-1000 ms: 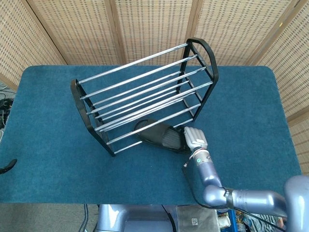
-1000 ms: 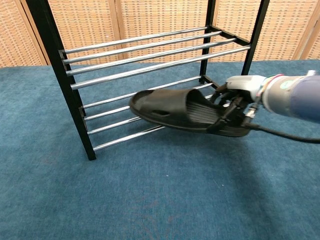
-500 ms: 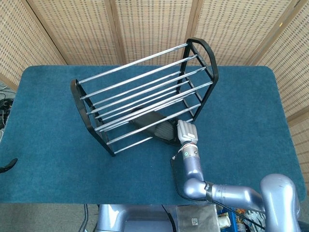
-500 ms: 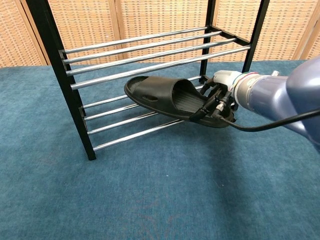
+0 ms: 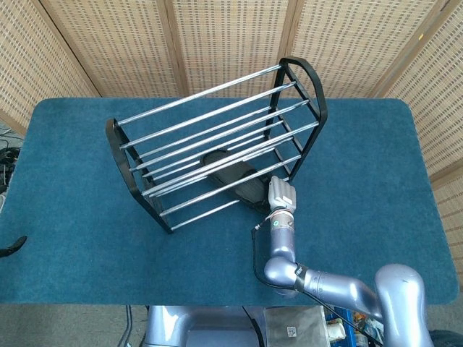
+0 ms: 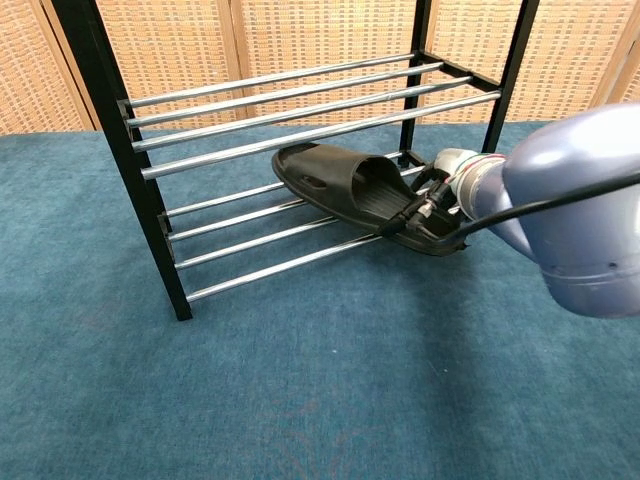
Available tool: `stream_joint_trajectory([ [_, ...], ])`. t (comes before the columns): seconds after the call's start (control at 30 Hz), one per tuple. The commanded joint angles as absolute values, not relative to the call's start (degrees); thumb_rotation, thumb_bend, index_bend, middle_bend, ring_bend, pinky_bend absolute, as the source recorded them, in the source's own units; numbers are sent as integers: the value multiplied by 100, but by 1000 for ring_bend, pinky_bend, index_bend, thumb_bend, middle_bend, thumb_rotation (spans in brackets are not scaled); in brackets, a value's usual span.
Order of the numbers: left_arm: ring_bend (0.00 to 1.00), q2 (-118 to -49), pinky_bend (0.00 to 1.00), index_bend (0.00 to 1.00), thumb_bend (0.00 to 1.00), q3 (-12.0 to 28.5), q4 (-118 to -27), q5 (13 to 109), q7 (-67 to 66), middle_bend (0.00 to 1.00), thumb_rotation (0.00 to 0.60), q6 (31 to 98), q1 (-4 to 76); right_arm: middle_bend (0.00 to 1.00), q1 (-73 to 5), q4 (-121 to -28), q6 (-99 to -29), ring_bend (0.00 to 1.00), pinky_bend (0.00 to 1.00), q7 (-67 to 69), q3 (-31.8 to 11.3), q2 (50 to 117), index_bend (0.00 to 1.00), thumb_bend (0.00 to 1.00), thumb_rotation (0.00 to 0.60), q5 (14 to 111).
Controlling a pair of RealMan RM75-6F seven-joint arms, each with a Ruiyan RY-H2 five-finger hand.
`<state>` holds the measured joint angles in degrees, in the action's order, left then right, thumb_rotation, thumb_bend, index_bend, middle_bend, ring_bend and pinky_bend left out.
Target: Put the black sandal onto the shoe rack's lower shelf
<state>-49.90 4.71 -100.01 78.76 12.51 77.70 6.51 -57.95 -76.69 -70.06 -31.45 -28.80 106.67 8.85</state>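
The black sandal (image 6: 345, 185) lies tilted across the lower shelf's chrome bars (image 6: 262, 235), toe toward the back, heel sticking out over the front bar. In the head view the black sandal (image 5: 233, 172) shows through the bars of the shoe rack (image 5: 217, 141). My right hand (image 6: 440, 197) grips the sandal's heel end from the right; the same right hand (image 5: 281, 195) sits just in front of the rack. The fingers are wrapped on the heel. Of my left hand only a black fingertip shows, at the left edge of the head view.
The rack stands on a blue carpeted table (image 5: 376, 181), angled, with black end frames (image 6: 120, 150). Its upper shelf bars (image 6: 300, 100) pass just above the sandal. Wicker screens (image 5: 231, 36) close the back. Open carpet lies in front of and right of the rack.
My right hand has pushed the sandal deeper into the rack and up onto the lower bars; the toe now lies further back under the upper shelf.
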Motion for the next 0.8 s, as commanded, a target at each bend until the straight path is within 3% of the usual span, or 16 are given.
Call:
stream_joint_trajectory([
  [0.03,0,-4985,0,0,247,474,-9992,7859,1265,0,600,7743,665,658,-5866,-7368,-7068,643,625,-3249,-3054,10871,590,620,600,753],
  [0.67,0,-4968,0,0,247,478,-9979,7811,1332,0,600,7671,698,617,-5809,-6836,-7338,643,620,-3440,-4012,11103,590,614,600,239],
  [0.73,0,-4965,0,0,247,476,-9982,7809,1335,0,600,7672,696,564,-5795,-6868,-7350,633,581,-3388,-4160,11111,563,543,600,168],
  [0.8,0,-4962,0,0,247,476,-9980,7811,1344,0,600,7674,695,483,-5777,-6916,-7342,580,488,-3366,-4222,11109,493,385,600,168],
])
